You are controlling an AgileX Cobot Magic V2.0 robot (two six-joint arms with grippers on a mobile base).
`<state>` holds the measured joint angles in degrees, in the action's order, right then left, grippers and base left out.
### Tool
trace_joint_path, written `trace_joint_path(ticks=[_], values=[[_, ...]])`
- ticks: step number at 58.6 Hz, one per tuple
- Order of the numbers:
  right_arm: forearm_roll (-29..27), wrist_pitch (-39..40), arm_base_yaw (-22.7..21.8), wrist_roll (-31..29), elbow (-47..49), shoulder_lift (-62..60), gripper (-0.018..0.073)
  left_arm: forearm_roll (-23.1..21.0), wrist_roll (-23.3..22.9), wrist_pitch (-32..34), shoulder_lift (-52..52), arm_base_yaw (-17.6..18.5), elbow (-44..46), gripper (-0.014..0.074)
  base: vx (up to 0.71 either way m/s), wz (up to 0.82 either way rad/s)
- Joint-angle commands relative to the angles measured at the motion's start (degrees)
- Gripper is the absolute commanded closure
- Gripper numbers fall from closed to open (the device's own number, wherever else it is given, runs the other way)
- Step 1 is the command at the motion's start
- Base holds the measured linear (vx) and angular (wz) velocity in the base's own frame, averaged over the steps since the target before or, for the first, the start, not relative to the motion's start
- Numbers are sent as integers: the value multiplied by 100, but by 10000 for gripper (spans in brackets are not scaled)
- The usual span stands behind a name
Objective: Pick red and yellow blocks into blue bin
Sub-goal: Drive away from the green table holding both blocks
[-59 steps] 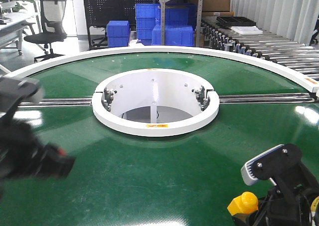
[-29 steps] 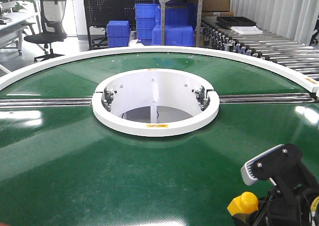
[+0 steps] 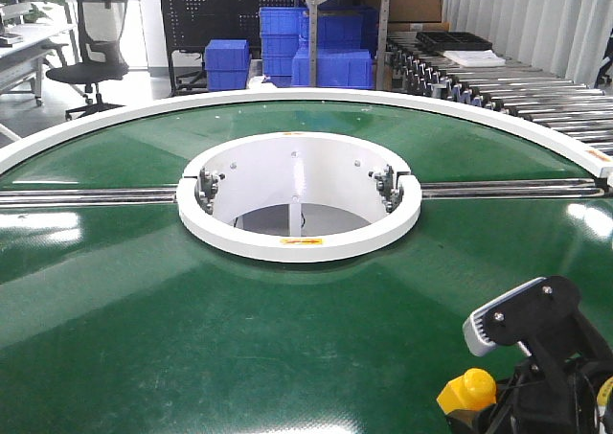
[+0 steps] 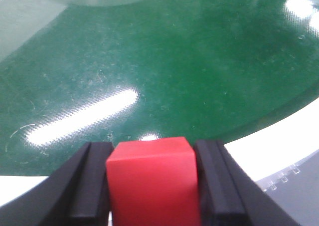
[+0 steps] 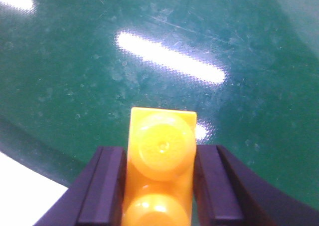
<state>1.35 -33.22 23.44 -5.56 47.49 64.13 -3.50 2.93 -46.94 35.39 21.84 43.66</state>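
Observation:
In the left wrist view my left gripper (image 4: 153, 152) is shut on the red block (image 4: 152, 183), a plain cube held between the two black pads above the green belt, near its white outer rim (image 4: 279, 146). The left gripper does not show in the front view. My right gripper (image 5: 159, 153) is shut on the yellow block (image 5: 160, 151), studs facing the camera. In the front view the yellow block (image 3: 467, 390) shows at the bottom right, beside the right arm's black body (image 3: 536, 324). The blue bin is out of view.
The green ring-shaped conveyor (image 3: 287, 329) surrounds a white round well (image 3: 299, 244). A roller track (image 3: 517, 89) runs at the back right. Blue storage crates (image 3: 326, 46) stand on and around a far rack, and an office chair (image 3: 94, 41) stands at the back left.
The left arm, blurred at the left of the front view a second ago with something red in its gripper, has moved out of that view. The right arm has stayed in place.

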Motion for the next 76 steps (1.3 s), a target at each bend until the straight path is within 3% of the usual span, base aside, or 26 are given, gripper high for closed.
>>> trace_joint_path(ticks=[1, 76], values=[[59, 354, 5, -35, 164, -137, 368, -28, -24, 400, 16, 28, 138, 263, 0, 0], [59, 354, 5, -35, 164, -137, 368, -28, -24, 400, 16, 28, 138, 263, 0, 1]])
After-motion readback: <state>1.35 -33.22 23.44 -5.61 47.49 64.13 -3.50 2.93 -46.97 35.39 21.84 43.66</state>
